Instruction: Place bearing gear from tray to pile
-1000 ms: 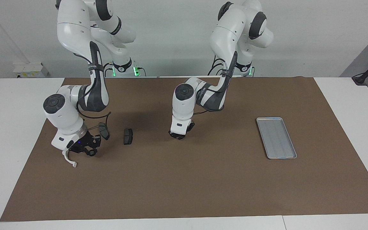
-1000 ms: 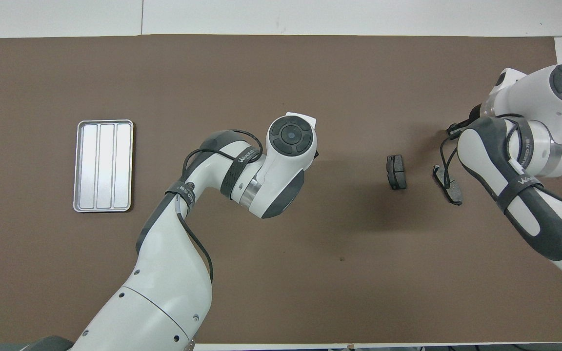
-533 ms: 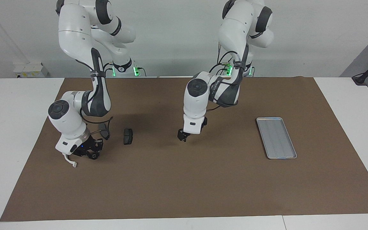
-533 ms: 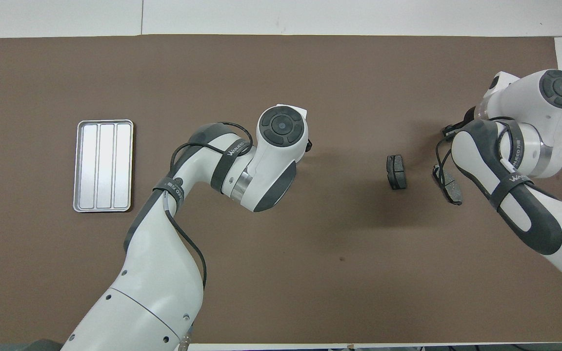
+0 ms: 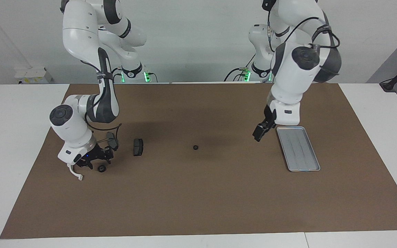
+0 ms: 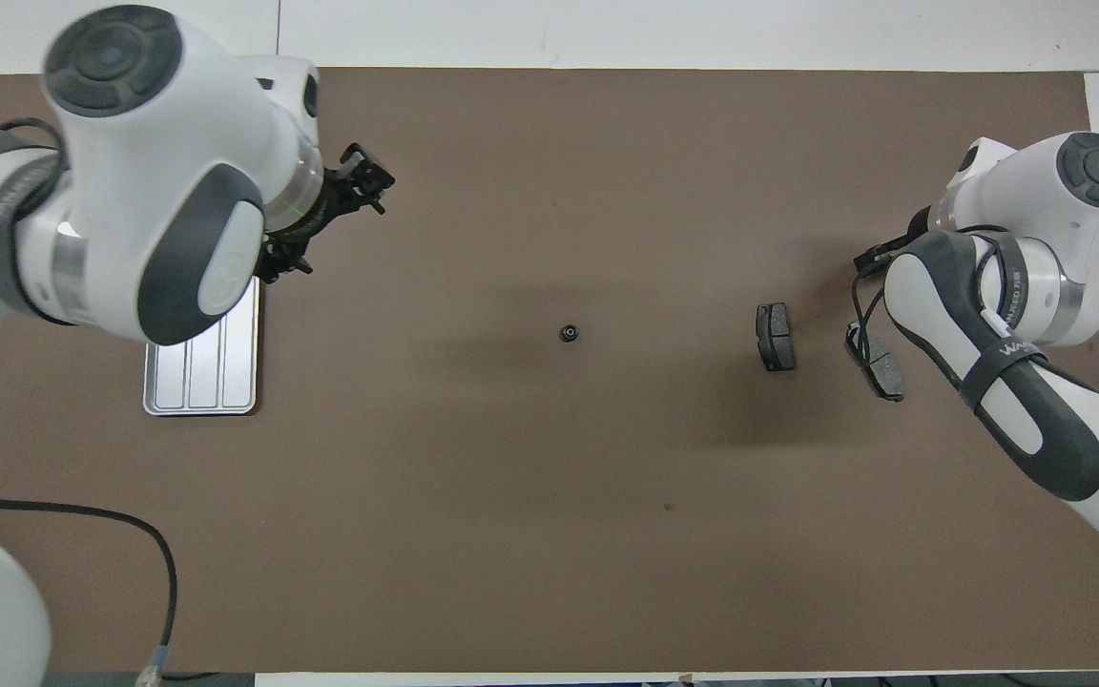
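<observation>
A brown mat (image 5: 198,193) covers the white table; the bearing gear (image 5: 195,147) lies at mid-mat, between the tray (image 5: 298,148) and the pile (image 5: 138,147), apart from both; the tray holds nothing; the left gripper (image 5: 258,131) hangs beside the tray, jaw state I cannot tell; the right gripper (image 5: 93,161) sits low at the pile, jaw state unclear, and is probably the better placed to fetch the gear

Left gripper (image 5: 258,132) raised, right gripper (image 5: 93,162) low
</observation>
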Robot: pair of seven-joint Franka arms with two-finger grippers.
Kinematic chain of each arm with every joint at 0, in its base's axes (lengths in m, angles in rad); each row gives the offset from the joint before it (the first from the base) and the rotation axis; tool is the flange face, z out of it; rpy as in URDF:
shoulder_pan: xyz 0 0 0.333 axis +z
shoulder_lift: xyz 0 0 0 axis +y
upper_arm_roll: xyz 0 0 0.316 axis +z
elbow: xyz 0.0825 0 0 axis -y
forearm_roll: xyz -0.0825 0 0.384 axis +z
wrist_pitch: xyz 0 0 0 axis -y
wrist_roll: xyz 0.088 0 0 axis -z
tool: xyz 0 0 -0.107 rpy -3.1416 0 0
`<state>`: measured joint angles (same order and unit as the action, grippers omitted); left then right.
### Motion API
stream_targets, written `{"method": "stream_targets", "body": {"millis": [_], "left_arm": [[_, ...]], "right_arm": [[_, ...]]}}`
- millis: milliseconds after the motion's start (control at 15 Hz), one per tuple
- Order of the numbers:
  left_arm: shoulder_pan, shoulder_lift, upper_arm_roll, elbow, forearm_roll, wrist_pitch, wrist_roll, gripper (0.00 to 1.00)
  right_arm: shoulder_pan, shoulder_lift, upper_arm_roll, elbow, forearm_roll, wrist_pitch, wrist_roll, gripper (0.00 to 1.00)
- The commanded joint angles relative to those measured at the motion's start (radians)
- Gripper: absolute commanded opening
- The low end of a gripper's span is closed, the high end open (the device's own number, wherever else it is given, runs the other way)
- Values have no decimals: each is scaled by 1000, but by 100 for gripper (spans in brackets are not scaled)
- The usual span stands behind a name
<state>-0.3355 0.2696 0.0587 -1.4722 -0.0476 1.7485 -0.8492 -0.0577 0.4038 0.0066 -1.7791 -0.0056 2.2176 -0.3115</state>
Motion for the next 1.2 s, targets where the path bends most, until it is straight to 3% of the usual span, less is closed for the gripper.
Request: {"method": "stream_targets", "body": {"millis": [0, 200, 533, 867, 1133], "left_arm": [[64, -52, -11, -36, 2, -69, 123, 100], [134, -96, -10, -52, 3, -151, 292, 100], [196, -237, -2, -210, 5, -149, 476, 100], [269, -242, -22, -201, 5, -149, 598, 100], [322, -240, -65, -200, 9, -142, 630, 100]], "right_arm": [[41, -72, 7, 56, -1, -116, 92, 100], [122, -95, 12, 167, -2, -287, 257, 100], [373, -167, 13, 173, 4, -368, 650, 100], [545, -149, 13, 176, -5, -336, 871, 100], [593, -70, 15, 155, -4, -224, 881, 100]]}}
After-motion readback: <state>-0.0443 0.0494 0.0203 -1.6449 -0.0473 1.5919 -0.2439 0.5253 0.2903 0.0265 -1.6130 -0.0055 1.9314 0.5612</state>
